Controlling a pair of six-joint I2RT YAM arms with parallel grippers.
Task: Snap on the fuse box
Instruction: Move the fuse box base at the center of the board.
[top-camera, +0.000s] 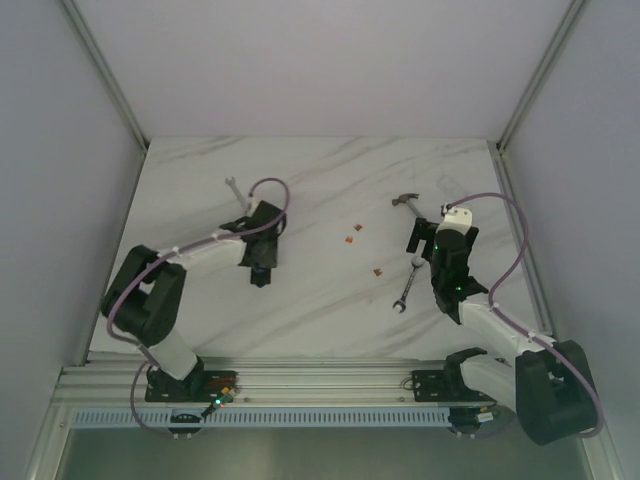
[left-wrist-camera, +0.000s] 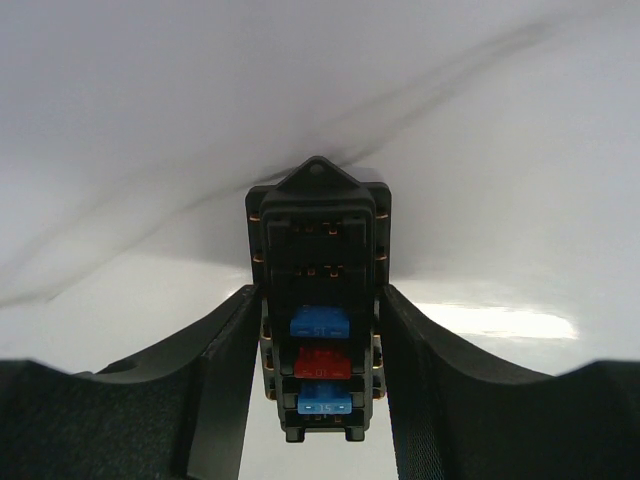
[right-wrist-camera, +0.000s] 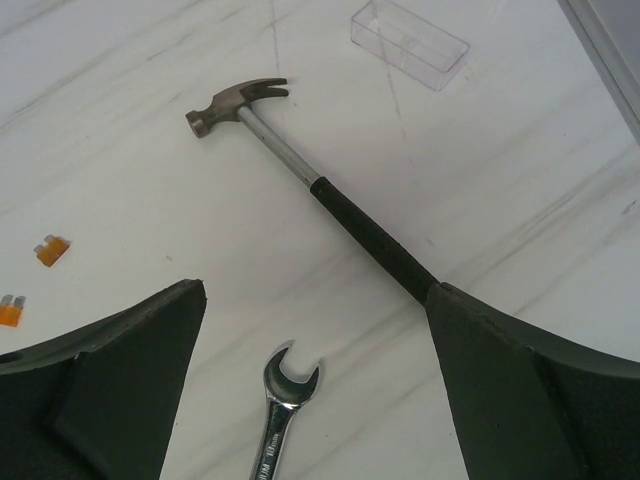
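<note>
Seen from above, both arms reach forward with wrists bent down, the left gripper (top-camera: 261, 272) holding the fuse box (top-camera: 260, 280) over the left-centre of the table, well apart from the right gripper (top-camera: 418, 238). In the left wrist view its fingers (left-wrist-camera: 225, 370) press only the lower sides of the fuse box, so I think it may tilt or slip when pushed. In the right wrist view the jaws stand wide and empty above the hammer (right-wrist-camera: 300, 170) and the wrench (right-wrist-camera: 280, 400), which they could bump on the way to the clear cover (right-wrist-camera: 410, 30).

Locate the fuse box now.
The fuse box is over the table's left side, clamped in the left pincer, with a wrench just beyond it in the top view.
</note>
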